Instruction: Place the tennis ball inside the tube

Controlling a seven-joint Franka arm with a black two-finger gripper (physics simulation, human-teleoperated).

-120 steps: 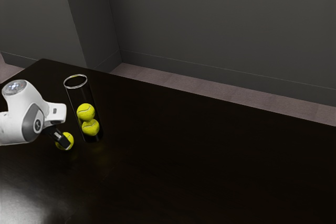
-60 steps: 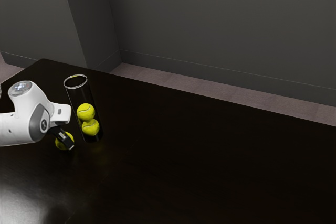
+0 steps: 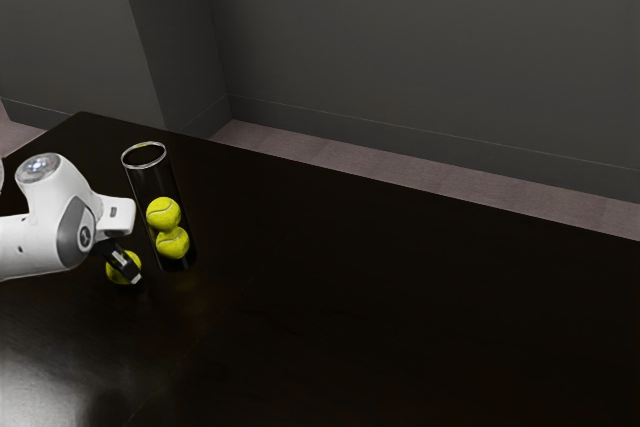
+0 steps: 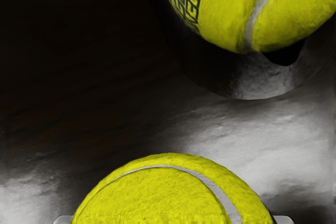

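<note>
Low over the table in the exterior view, my gripper [image 3: 125, 269] is around the loose tennis ball [image 3: 114, 272], whose surface is partly covered by the near finger. The wrist view has this ball [image 4: 168, 192] at its lower edge, with a fingertip against each flank, so the gripper [image 4: 173, 220] is shut on it. Beside it stands the clear tube [image 3: 146, 179], upright with a silver rim around its open top. Two yellow balls are inside, an upper one [image 3: 163, 213] resting on a lower one [image 3: 172, 243]. Part of the tube [image 4: 257, 85] and a ball [image 4: 220, 9] inside appear in the wrist view.
The dark glossy table [image 3: 380, 307] extends toward the exterior view's right. Beyond its far edge are a strip of floor [image 3: 330, 155] and grey walls [image 3: 420, 47].
My hand has shifted a little toward the exterior view's right, and the near finger has changed its position across the ball. The loose ball and the tube look unmoved.
</note>
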